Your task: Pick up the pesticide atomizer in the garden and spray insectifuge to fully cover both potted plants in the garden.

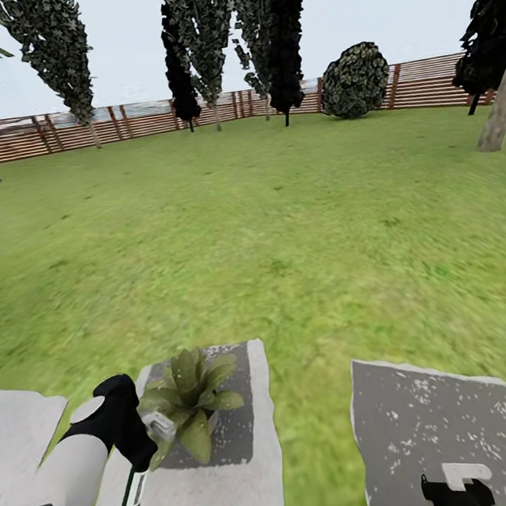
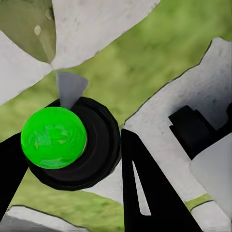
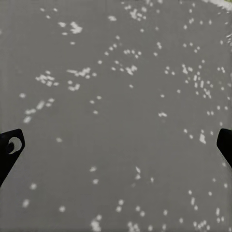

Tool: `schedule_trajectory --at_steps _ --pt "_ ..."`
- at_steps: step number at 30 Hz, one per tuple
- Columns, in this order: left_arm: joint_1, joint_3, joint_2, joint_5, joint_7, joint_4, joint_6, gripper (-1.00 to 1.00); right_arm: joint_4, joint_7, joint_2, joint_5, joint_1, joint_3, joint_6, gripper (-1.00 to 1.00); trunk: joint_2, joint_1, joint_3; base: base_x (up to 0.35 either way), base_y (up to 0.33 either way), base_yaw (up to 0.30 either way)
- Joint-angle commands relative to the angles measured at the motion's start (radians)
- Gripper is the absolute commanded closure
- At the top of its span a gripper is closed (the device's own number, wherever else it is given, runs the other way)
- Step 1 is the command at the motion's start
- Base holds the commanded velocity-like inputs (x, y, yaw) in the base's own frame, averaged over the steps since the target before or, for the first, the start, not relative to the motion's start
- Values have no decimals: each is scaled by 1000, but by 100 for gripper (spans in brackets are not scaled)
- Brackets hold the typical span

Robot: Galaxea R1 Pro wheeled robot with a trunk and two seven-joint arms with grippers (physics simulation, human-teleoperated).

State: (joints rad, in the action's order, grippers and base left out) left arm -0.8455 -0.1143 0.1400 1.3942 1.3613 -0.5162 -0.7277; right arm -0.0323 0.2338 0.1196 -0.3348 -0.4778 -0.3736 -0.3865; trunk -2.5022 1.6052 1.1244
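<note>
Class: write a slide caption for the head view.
Left pincer holds the atomizer beside a potted plant on a stepping stone.

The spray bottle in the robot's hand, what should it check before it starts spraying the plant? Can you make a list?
1. Slim sprayer with dark lower part held in the left gripper: ok.
2. Leafy green potted plant close beside the left gripper: ok.
3. Nozzle aimed at the leaves: cannot tell.
4. Plant sitting on the pale grey stepping stone: ok.
5. Right gripper open, over the dark speckled grey stone, away from the plant: ok.
6. Second potted plant in sight: not ok.
</note>
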Motion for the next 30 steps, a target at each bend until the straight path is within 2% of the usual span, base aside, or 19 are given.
schedule_trajectory --at_steps 1,5,15,23,30 --pt "3 -6 -1 6 4 3 -9 100 2 4 0 -10 -1 -7 -3 -100 0 0 1 2 -2 62" --pt "29 -7 -9 0 0 -6 -9 100 2 4 0 -10 -1 -7 -3 -100 0 0 1 1 0 215" --pt "43 -8 -9 -3 -21 0 -9 100 2 4 0 -10 -1 -7 -3 -100 0 0 1 0 -12 252" --pt "48 -12 -11 -4 -31 -9 -9 100 2 4 0 -10 -1 -7 -3 -100 0 0 1 0 -244 20" --pt "48 -49 -9 -6 -64 -10 -9 100 3 4 -1 -11 -1 -7 -3 -100 0 0 1 0 -257 195"
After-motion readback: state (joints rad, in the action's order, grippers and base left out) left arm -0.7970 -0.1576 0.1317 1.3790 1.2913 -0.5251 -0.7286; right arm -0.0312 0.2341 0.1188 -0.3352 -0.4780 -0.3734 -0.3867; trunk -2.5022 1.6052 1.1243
